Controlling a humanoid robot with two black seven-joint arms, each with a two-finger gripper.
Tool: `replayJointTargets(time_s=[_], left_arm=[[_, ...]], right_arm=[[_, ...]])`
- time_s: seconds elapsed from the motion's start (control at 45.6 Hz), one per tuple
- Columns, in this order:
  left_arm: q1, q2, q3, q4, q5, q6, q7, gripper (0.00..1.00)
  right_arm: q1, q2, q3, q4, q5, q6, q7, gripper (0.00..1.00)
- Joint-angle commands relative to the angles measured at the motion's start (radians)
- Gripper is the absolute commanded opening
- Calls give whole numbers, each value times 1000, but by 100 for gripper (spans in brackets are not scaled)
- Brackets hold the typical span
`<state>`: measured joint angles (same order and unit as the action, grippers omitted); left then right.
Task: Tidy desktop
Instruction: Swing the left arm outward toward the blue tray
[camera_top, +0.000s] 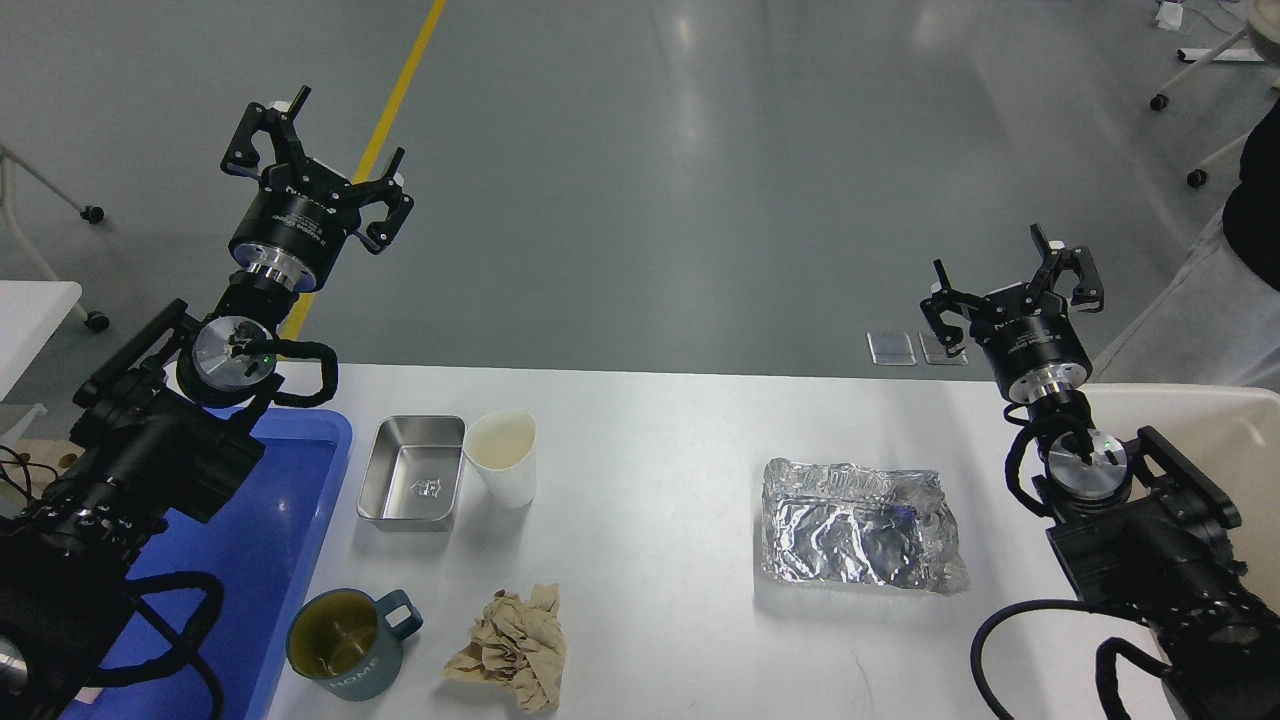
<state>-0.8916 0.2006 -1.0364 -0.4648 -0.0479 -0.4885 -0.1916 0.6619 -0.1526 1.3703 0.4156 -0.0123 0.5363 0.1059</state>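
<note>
The white desktop (650, 450) spans the lower part of the head view. On it lie a steel rectangular tin (412, 486), a white paper cup (503, 456), a teal mug (348, 645), a crumpled brown paper wad (515, 645) and a crinkled foil bag (855, 525). My left gripper (315, 160) is raised high above the left edge, open and empty. My right gripper (1012, 288) hangs above the far right edge, also open and empty.
A blue plastic tray (290, 560) sits at the left, partly under my left arm. A cream-white bin (1215, 440) stands at the right behind my right arm. Grey floor with a yellow line (405, 75) lies beyond the table.
</note>
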Motion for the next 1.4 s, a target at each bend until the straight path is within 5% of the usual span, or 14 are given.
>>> replayJointTargets(time_s=[0.0, 0.636, 0.79, 0.965, 1.185, 1.317, 1.382], left_arm=[[2, -1, -1, 0, 2, -2, -14, 97], [0, 85, -25, -3, 92, 11, -77, 97], [-13, 92, -27, -3, 167, 60, -155, 97], [-33, 97, 12, -15, 197, 97, -155, 97], [-26, 169, 222, -29, 204, 122, -166, 97], [-35, 292, 450, -168, 264, 309, -149, 97], [-33, 382, 522, -277, 273, 326, -123, 97]], right_arm=[[2, 1, 1, 0, 0, -1, 0, 100], [-1, -8, -19, -3, -1, -16, 0, 100], [-4, -10, -37, -3, -1, -16, 0, 100], [-1, -10, -39, -5, -1, -21, 0, 100], [2, -12, -39, -3, -1, -21, 0, 100], [-5, -13, -37, -1, -1, -19, 0, 100], [-8, -13, -37, -1, -1, -19, 0, 100]])
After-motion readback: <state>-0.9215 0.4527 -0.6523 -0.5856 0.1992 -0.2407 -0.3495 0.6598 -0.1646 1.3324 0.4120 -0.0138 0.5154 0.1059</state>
